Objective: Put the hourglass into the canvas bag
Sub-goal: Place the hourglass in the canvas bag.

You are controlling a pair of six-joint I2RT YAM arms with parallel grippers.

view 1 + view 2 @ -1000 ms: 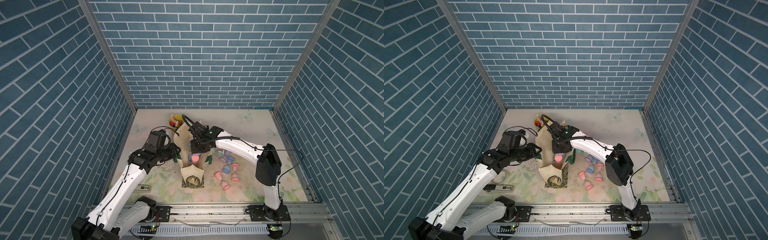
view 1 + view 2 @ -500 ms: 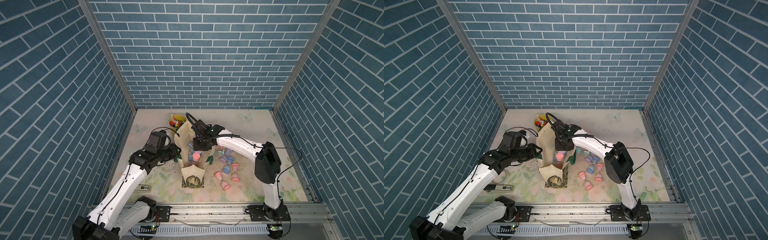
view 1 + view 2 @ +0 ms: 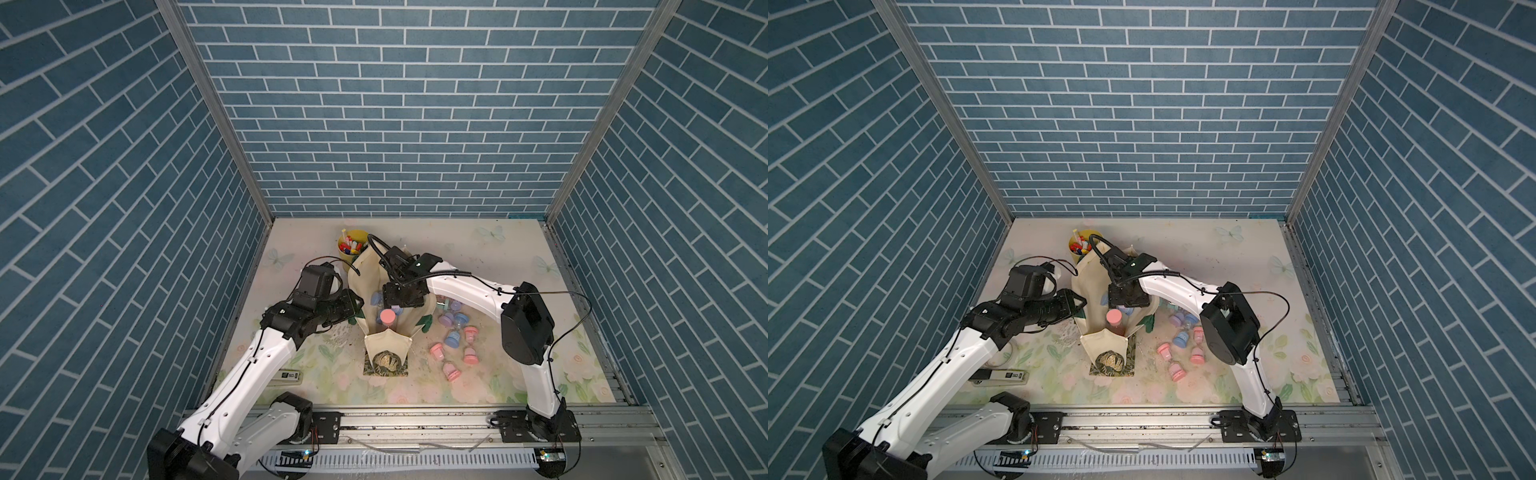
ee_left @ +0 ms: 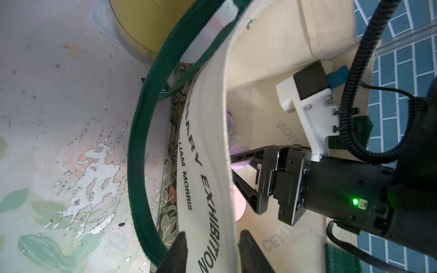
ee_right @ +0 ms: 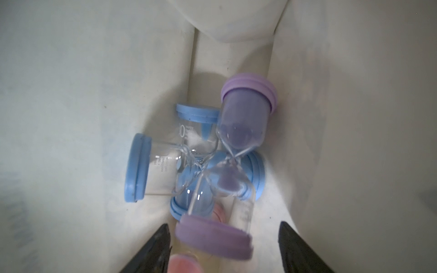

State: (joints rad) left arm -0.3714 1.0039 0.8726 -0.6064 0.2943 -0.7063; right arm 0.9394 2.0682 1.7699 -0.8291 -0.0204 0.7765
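Note:
The cream canvas bag point(image 3: 388, 347) point(image 3: 1100, 345) stands upright mid-table with dark green straps point(image 4: 139, 132). My left gripper point(image 3: 355, 307) point(image 4: 212, 238) is partly open astride the bag's left wall point(image 4: 208, 141), one finger outside and one inside. My right gripper point(image 3: 401, 301) point(image 5: 223, 236) reaches down into the bag's mouth and is open. A purple hourglass point(image 5: 246, 118) lies free between and beyond its fingers, its near cap blurred. It rests on two blue hourglasses point(image 5: 142, 167). A pink hourglass point(image 3: 387, 318) stands in the bag beside it.
A yellow cup of markers point(image 3: 353, 245) stands just behind the bag. Several pink, blue and purple hourglasses point(image 3: 453, 338) lie loose on the floral table to the bag's right. A flat white device point(image 3: 291, 376) lies near the left arm. Blue brick walls enclose three sides.
My right gripper has opened inside the bag and let go of the purple hourglass. My left gripper stays partly open astride the bag's wall.

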